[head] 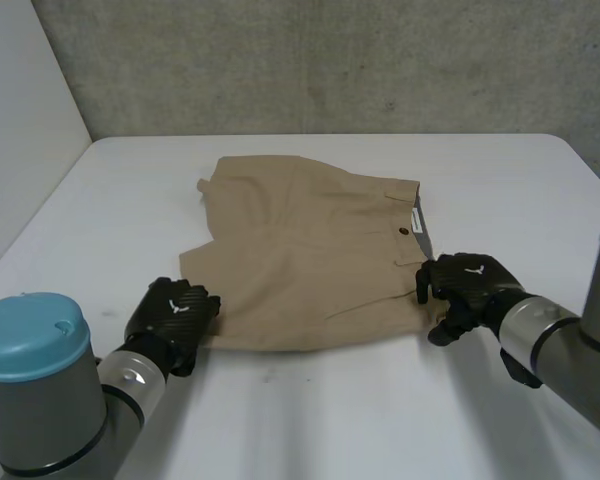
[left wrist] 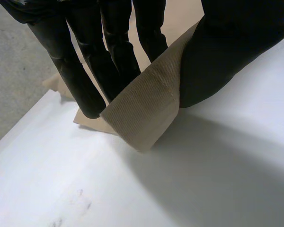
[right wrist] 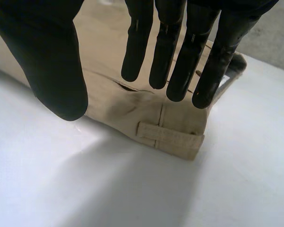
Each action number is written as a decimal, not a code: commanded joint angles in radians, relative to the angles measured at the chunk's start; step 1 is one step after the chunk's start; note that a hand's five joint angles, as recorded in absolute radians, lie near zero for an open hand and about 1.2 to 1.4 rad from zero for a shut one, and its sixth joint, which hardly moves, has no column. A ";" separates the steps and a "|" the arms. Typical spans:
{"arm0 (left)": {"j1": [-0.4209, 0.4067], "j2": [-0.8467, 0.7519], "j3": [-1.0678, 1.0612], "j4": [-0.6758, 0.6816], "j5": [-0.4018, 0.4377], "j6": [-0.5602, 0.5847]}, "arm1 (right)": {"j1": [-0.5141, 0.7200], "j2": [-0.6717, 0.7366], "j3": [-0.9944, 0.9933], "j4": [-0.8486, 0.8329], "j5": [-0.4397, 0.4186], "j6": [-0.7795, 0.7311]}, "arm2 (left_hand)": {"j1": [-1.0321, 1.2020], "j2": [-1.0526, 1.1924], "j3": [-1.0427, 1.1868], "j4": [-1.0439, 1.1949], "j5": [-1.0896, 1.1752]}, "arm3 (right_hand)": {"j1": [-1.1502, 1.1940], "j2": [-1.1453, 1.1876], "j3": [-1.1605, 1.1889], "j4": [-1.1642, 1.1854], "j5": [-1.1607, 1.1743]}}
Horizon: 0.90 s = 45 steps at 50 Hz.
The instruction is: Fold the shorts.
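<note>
Tan shorts point(head: 310, 250) lie spread flat in the middle of the white table point(head: 330, 420), waistband to the right. My left hand point(head: 172, 315) is at the near left hem corner. In the left wrist view that corner of the shorts point(left wrist: 142, 113) is lifted and pinched between the fingers point(left wrist: 85, 61) and the thumb point(left wrist: 227, 52). My right hand point(head: 470, 285) sits at the near right waistband corner. In its wrist view the fingers point(right wrist: 175, 56) are straight and hang just above the shorts point(right wrist: 170, 127) by a belt loop, with the thumb point(right wrist: 47, 61) apart and nothing held.
A white label point(head: 417, 222) sticks out at the waistband's right edge. A grey concrete wall point(head: 330, 60) rises behind the table's far edge, and a pale panel point(head: 20, 120) stands along its left side. Bare tabletop surrounds the shorts.
</note>
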 commanded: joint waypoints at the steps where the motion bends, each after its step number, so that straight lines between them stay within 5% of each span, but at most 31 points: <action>1: 0.015 0.000 -0.018 0.045 0.000 0.000 | -0.114 -0.005 0.038 -0.073 -0.101 0.073 | 0.268 0.196 0.203 0.199 0.235 | 0.113 0.014 0.021 0.027 0.015; 10: 0.019 -0.001 -0.020 0.051 0.002 0.000 | -0.102 0.081 -0.029 -0.205 -0.095 -0.058 | 0.268 0.196 0.203 0.199 0.235 | -0.007 -0.107 -0.099 -0.093 -0.106; 31: 0.021 -0.006 -0.020 0.071 0.002 0.000 | -0.094 0.277 -0.260 -0.002 -0.114 -0.139 | 0.268 0.196 0.203 0.199 0.235 | 0.081 -0.019 -0.012 -0.005 -0.018; 40: 0.021 -0.009 -0.021 0.072 0.002 0.000 | -0.091 0.276 -0.264 0.091 -0.160 -0.143 | 0.251 0.179 0.186 0.182 0.218 | 0.706 0.606 0.613 0.620 0.607; 45: 0.023 -0.007 -0.021 0.071 -0.002 0.000 | -0.100 0.245 -0.240 0.172 -0.163 -0.149 | -0.071 -0.143 -0.136 -0.140 -0.104 | 0.758 0.658 0.666 0.672 0.660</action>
